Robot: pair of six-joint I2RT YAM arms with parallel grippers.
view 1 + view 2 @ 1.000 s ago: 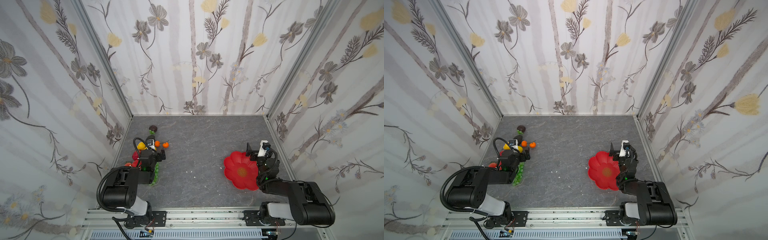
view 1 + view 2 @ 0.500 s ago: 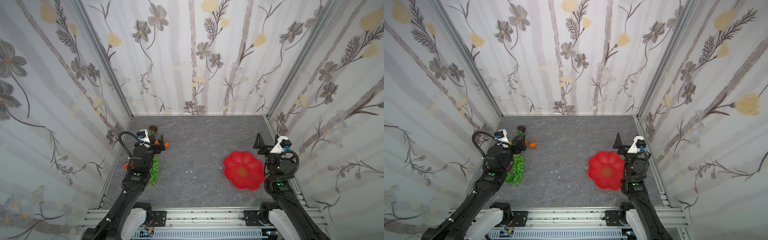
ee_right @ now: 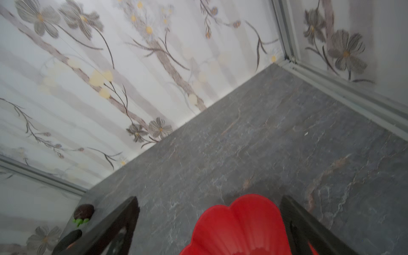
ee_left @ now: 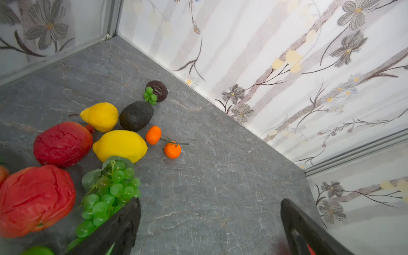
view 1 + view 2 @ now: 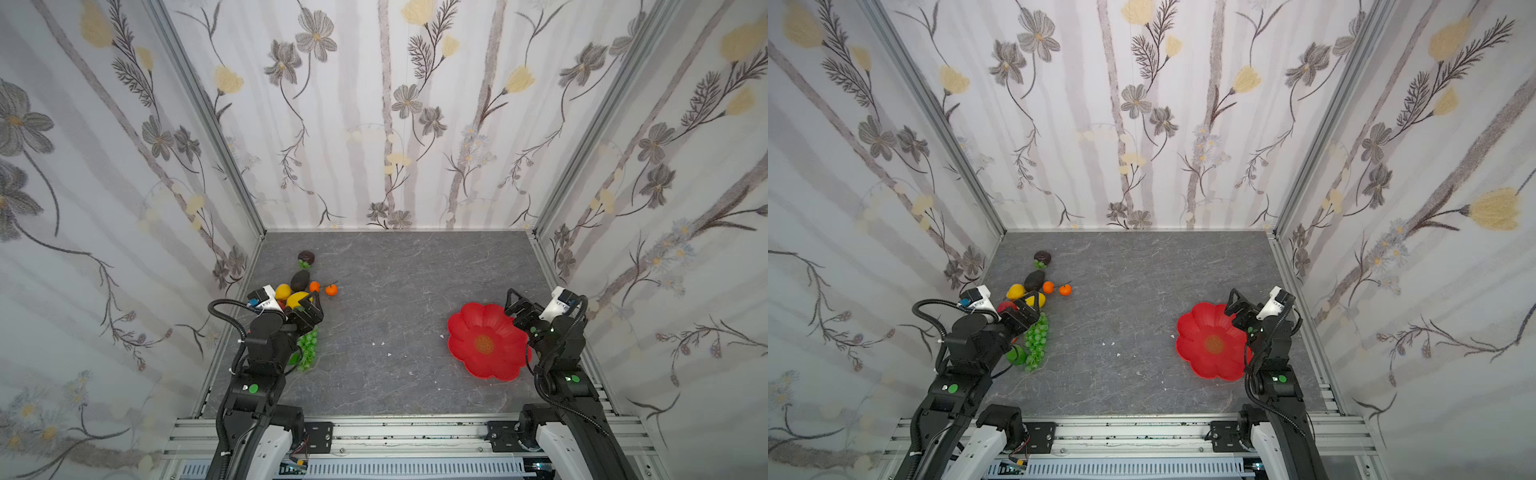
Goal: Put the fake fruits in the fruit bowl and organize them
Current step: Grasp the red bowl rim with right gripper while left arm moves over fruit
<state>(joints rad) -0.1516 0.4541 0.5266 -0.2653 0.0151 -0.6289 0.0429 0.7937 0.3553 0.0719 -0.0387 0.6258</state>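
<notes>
Left gripper is spread wide and holds nothing; from its wrist view I see one jaw overlapping the grapes. Every fruit I can see is on the table, clustered by the left wall: lemon, pear, avocado, two tangerines, two red fruits, and a dark round fruit farther back. A lime lies just beside the grapes. On the right, well apart from them, the bowl lies flat. Over its far right rim the right gripper is also spread wide, with a petal showing between its jaws.
</notes>
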